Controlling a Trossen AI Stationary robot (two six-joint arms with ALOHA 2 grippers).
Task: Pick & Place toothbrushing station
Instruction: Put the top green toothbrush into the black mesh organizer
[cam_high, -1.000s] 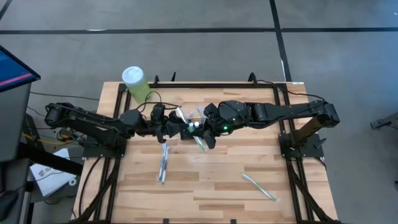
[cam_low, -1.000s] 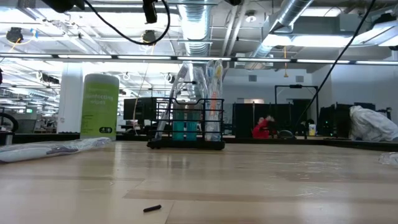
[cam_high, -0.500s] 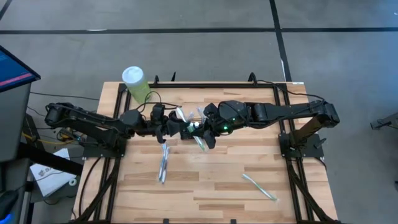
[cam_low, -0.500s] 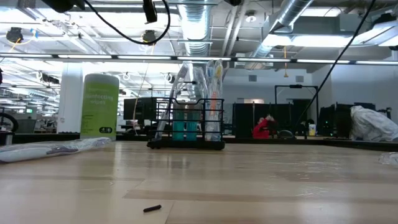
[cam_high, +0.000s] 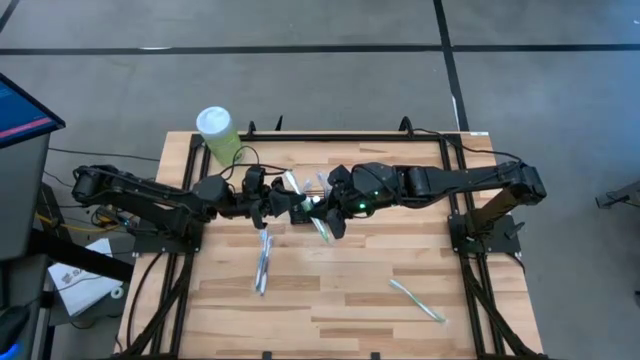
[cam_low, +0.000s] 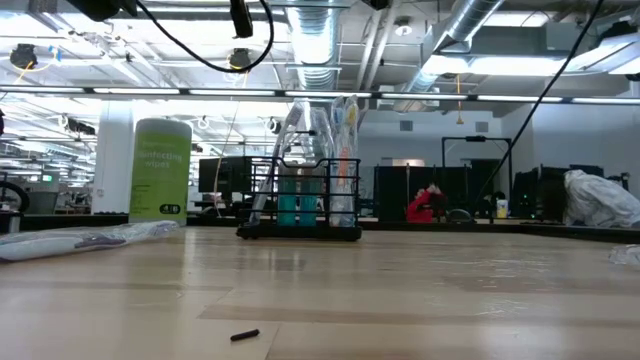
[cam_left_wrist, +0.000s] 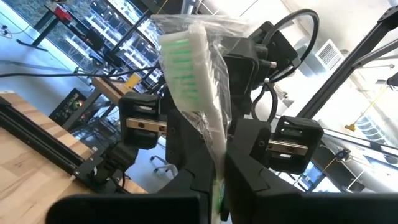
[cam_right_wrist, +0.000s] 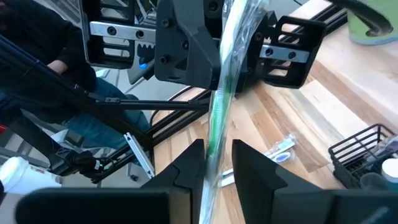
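The caddy (cam_low: 300, 198) stands toward the back of the table (cam_high: 340, 295), a little left of middle, with wrapped brushes already upright in it. Just above it both arms meet in a handover. The left gripper (cam_left_wrist: 214, 165) has just pinched shut on a wrapped toothbrush (cam_left_wrist: 199, 93), green bristles up, where a moment ago its fingers stood wide. The right gripper (cam_right_wrist: 214, 171) has the same brush (cam_right_wrist: 224, 81) between its fingers; they look narrow around it, and I'd guess they are beginning to let go, though I cannot tell for sure.

That would mean the brush is passing to the left arm, which sits nearer the caddy and would likely drop it in.

From above, almost nothing else has moved since a second ago: arms in the same pose, canister (cam_high: 217, 133) at the back left corner, two wrapped brushes (cam_high: 263, 262) lying side by side in front of the caddy, another (cam_high: 417, 301) near the front right. All of those still wait.
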